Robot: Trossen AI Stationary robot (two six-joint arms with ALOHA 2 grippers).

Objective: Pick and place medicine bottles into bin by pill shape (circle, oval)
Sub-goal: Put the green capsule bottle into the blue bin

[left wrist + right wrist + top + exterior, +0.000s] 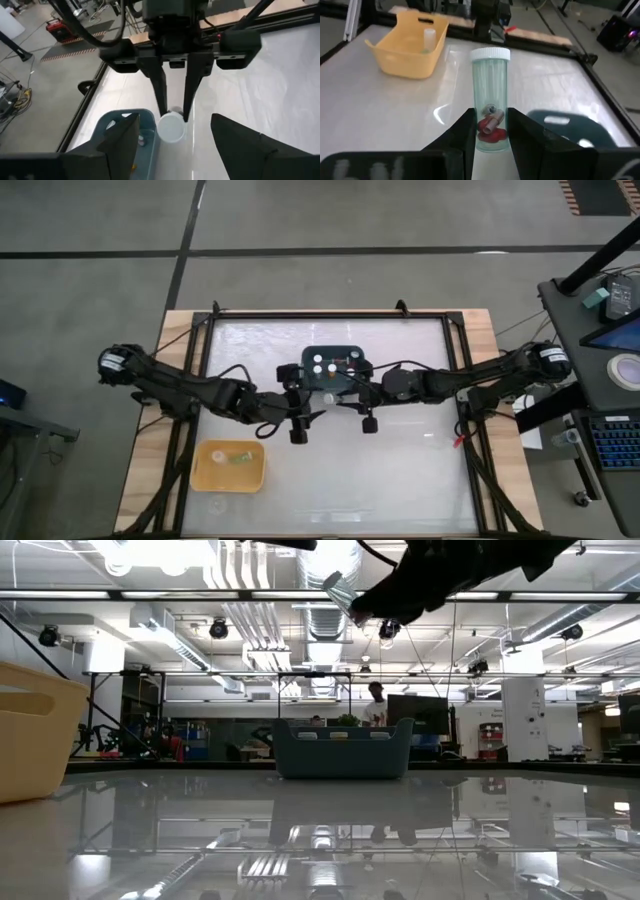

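One bottle: a clear white-capped medicine bottle (490, 100) is being grasped by the right end effector (490, 131), high above the tabletop (400, 470).
Left end effector (172, 145): being held released, empty.
Sorted: two bottles are in the yellow bin (231, 466) at 7 o'clock.
Remaining: several are waiting in the teal bin (334, 372) at centre.

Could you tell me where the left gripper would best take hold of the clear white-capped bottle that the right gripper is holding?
Probably the bare body just below the white cap: the right gripper clamps the clear cylindrical medicine bottle near its base. The open left gripper faces the cap, so come from that end, straddling the round sides.
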